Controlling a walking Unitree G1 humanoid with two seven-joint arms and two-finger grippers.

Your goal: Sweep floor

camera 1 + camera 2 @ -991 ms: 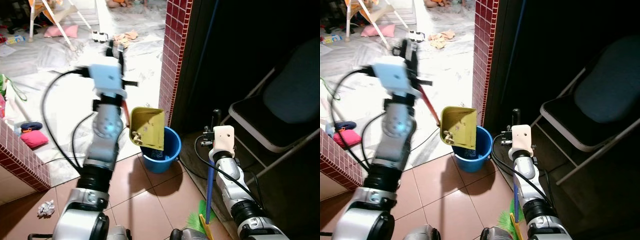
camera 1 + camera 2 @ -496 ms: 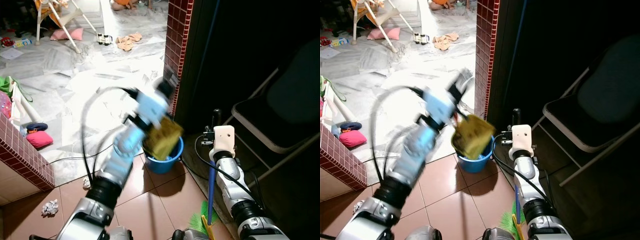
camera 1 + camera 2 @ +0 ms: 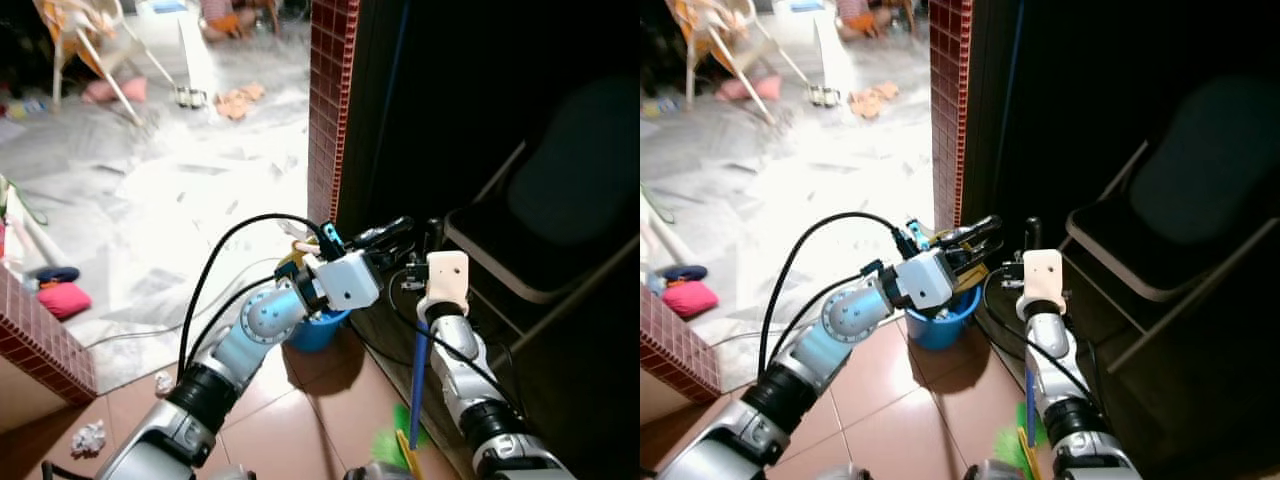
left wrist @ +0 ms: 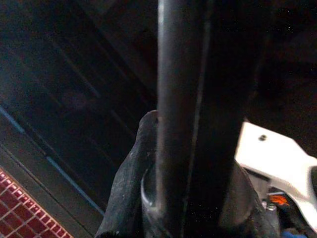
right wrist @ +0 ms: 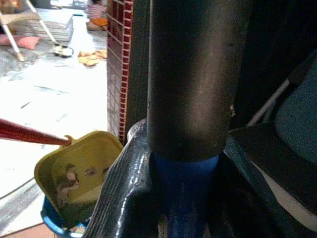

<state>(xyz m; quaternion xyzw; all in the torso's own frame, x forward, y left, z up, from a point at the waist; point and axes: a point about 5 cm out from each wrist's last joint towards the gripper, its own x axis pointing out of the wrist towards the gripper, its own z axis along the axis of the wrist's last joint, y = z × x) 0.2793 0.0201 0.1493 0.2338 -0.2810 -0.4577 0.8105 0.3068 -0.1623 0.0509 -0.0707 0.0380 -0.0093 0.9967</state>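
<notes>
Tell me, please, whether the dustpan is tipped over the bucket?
Tipped: the yellow dustpan stands nearly on edge in the blue bucket.

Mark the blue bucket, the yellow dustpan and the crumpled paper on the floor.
blue bucket (image 3: 940, 328), right eye view, front wall below the rim.
yellow dustpan (image 5: 74, 171), right wrist view, inside of the pan.
crumpled paper (image 3: 88, 438), left eye view, middle of the wad.

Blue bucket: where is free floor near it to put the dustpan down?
Bare tiles lie in front of the blue bucket, between it and the low brick wall. Beside the pillar it is crowded: the left tool, the right tool on the broom, and the folding chair.
</notes>
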